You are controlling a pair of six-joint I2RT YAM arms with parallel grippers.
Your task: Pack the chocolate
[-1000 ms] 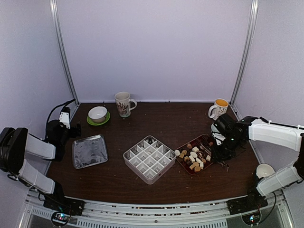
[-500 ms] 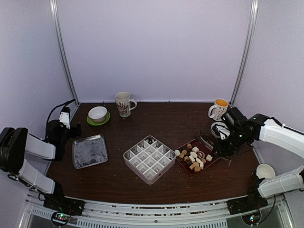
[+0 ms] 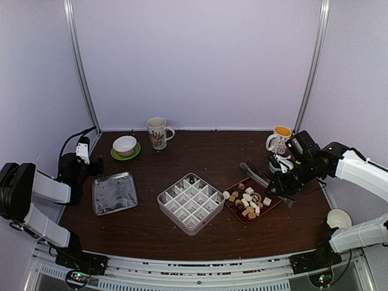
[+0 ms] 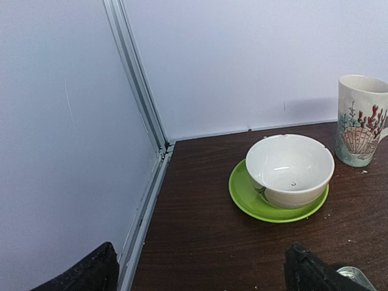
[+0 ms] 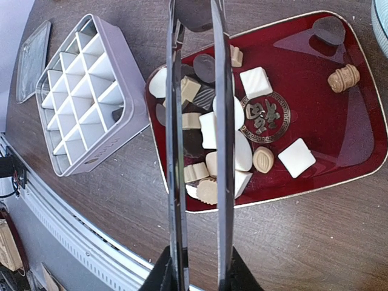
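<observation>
The left arm [image 3: 36,194] sat folded low on its own side. The left gripper [image 4: 200,276] was held level and faced the back corner, its fingers [image 4: 91,270] spread wide with nothing between them. The right arm [image 3: 357,170] reached inward with its elbow raised and wrist tipped down. The right gripper [image 3: 280,182] was clamped on a pair of tongs [image 5: 176,151], pressing their two blades close together.

Left arm [image 3: 51,189] and right arm [image 3: 364,173]: white shells over black joints. Black cable [image 3: 79,133] trails from the left arm. Left gripper [image 4: 200,273]: black, rounded fingers [image 4: 91,274].
</observation>
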